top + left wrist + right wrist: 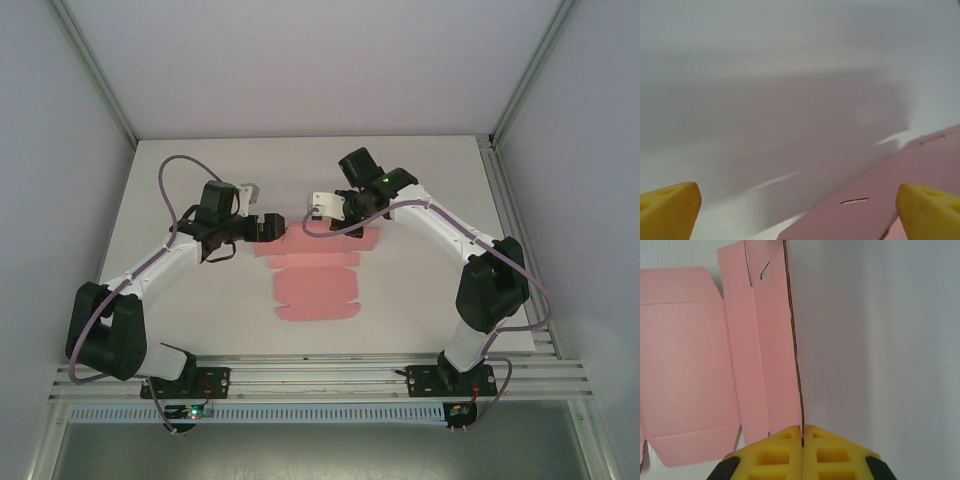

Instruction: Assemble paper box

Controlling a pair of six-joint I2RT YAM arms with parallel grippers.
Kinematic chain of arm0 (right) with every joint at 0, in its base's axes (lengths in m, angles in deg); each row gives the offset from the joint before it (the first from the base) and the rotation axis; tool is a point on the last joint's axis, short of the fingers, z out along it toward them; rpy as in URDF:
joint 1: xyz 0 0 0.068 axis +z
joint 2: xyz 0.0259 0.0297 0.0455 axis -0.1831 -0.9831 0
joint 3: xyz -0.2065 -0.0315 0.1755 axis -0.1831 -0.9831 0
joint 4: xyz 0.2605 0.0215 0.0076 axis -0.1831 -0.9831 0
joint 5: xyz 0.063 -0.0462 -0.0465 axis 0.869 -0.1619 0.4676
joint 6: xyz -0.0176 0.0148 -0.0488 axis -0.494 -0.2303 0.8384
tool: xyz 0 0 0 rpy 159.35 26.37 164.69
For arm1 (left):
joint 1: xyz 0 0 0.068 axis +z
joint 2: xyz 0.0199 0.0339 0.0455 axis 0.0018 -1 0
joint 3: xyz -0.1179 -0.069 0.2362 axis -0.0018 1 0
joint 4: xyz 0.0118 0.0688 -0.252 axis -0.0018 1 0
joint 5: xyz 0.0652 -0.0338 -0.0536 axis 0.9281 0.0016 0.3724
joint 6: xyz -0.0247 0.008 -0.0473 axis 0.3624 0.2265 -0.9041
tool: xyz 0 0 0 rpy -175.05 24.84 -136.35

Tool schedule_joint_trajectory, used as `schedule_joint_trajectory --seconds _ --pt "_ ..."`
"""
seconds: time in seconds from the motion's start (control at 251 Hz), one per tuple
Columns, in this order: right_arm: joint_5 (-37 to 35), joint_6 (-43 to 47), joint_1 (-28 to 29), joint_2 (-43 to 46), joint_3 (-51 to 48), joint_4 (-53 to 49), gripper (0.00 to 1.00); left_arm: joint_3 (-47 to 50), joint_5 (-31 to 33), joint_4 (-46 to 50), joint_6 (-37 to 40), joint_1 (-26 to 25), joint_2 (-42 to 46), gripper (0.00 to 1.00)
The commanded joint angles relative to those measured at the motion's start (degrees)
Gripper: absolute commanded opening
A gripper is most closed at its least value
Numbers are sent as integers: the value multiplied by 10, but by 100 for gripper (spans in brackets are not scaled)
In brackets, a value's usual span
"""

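Note:
The paper box (315,285) is a flat pink die-cut sheet lying in the middle of the white table (200,200). At its far edge my right gripper (318,215) is shut on one long flap. In the right wrist view that flap (775,340) stands up edge-on, pinched between the yellow pads (785,455), and the remaining panels of the paper box (685,365) lie flat to the left. My left gripper (280,229) is at the sheet's far left corner, open. Its yellow fingertips (667,210) stand wide apart over a slotted pink flap (875,205).
Grey walls enclose the table on the left, back and right. The aluminium rail (320,375) carrying both arm bases runs along the near edge. Bare table surface lies on all sides of the sheet.

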Motion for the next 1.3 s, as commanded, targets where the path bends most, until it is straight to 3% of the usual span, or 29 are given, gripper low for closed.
schedule_joint_trajectory --seconds 0.0,0.144,0.335,0.399,0.547,0.67,0.918,1.05,1.293 --pt "24 -18 -3 -11 20 -3 0 15 -57 -46 29 -18 2 100" --pt "31 -38 1 -18 17 6 0 12 -56 -72 14 -26 -4 100" --pt "34 -54 17 -8 -17 69 0 2 21 -85 -27 -34 -21 100" --pt "-30 -67 38 1 -53 134 0 -5 35 -79 -41 -34 -30 100" --pt "-253 -64 83 24 -159 350 0 -20 114 -26 -72 -34 -43 100" --pt "-340 -5 102 39 -253 507 0 -15 179 16 -98 -33 -35 100" --pt "-496 150 152 13 -381 786 0 24 242 82 -137 -23 38 100" --pt "-502 145 160 10 -407 846 0 44 279 118 -164 -12 65 100" --pt "-424 66 146 68 -413 752 0 80 271 122 -202 39 58 100"
